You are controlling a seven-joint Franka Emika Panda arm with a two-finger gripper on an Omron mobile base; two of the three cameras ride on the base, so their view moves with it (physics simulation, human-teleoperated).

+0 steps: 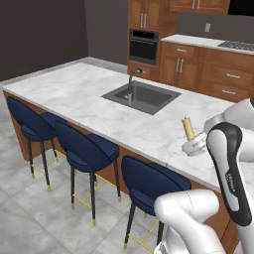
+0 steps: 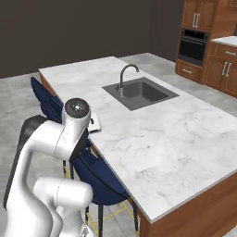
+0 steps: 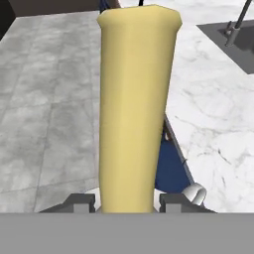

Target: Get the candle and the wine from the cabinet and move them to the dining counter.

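- Three navy stools lined the near edge of the dining counter, their seats tucked under the marble overhang.
- The dining counter, a white-grey marble slab on a wood base, carried a dark inset sink with a curved grey faucet at its middle.
- Behind the island, brown cabinets flanked a black wall oven.
- Toward the right of the left base view, the candle stood out as a short pale yellow-tan cylinder, tilted slightly, rising from the robot's white gripper hand.
- The candle hung over the near edge of the marble, beside the robot's white forearm; whether its base touched the surface could not be told.
- In the hand view, the candle ran from bottom to top as a smooth, waxy yellow column with a slightly flared, flat rim.
- The gripper was clamped on the candle, one dark fingertip pressed to each side of its lower end.
- In the right base view, the arm's elbow covered the hand at the counter's near left edge, with only a scrap of the white hand showing past it.
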